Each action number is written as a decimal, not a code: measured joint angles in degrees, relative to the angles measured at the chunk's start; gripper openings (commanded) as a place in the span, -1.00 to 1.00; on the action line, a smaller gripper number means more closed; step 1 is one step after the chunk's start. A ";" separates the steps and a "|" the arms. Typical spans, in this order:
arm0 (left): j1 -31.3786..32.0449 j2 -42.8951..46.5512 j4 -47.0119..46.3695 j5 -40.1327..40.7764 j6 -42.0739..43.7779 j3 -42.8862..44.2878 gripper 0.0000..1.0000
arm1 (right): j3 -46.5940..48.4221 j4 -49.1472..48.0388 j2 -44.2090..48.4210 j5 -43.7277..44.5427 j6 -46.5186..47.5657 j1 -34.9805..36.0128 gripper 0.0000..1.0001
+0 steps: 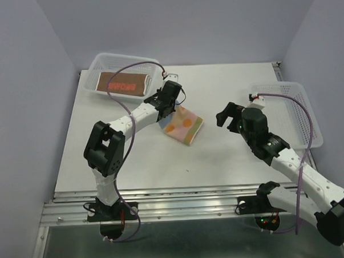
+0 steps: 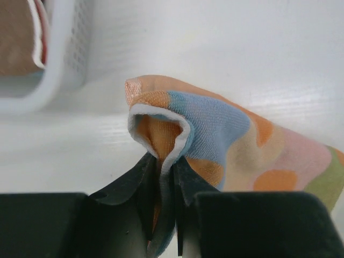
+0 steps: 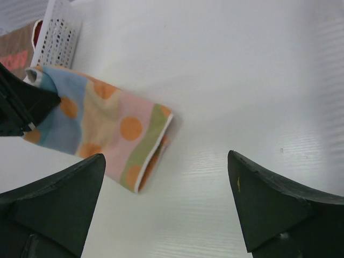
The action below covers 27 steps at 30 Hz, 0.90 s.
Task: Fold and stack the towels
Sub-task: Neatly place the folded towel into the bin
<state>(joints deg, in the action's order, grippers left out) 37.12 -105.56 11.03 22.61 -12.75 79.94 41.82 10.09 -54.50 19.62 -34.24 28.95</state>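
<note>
Black left claw (image 2: 165, 162) low on towel (image 2: 215, 123)

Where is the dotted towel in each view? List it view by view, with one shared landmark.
Top external: towel mid-table, at the left tool.
Left wrist: centre to right, corner pinched in that tool.
Right wrist: left of centre.
Shared landmark: the white basket, top left in every view.

The right tool (image 3: 166, 157) gapes wide above the white worktop (image 3: 242, 80). A folded dotted towel (image 3: 102, 129) hangs there, its left end gripped by the left tool (image 3: 32, 107), near a mesh basket (image 3: 56, 37).
</note>
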 measured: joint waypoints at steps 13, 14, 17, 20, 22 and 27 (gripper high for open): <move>-4.17 -16.52 12.79 13.88 15.74 33.86 -1.00 | -3.23 1.11 8.33 5.95 -0.57 0.00 1.00; -4.83 -17.55 13.49 13.90 16.46 36.04 -1.00 | -3.28 1.16 8.28 6.16 -0.57 0.00 1.00; -7.34 -19.63 14.12 13.88 19.41 41.62 -1.00 | -3.30 1.44 8.04 6.99 -0.55 0.00 1.00; -9.97 -19.63 14.34 13.92 22.32 43.82 -1.00 | -3.30 1.53 7.28 7.54 -0.55 0.00 1.00; -11.37 -19.63 14.03 13.86 23.56 44.13 -1.00 | -3.30 1.53 6.62 7.87 -0.55 0.00 1.00; -14.27 -19.63 13.31 12.79 25.86 44.17 -1.00 | -3.30 1.57 5.49 8.68 -0.50 0.00 1.00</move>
<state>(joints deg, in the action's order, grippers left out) 22.85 -125.19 24.34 35.40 13.10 124.11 38.52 11.66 -49.01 28.29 -34.74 28.95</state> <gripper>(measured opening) 0.260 0.998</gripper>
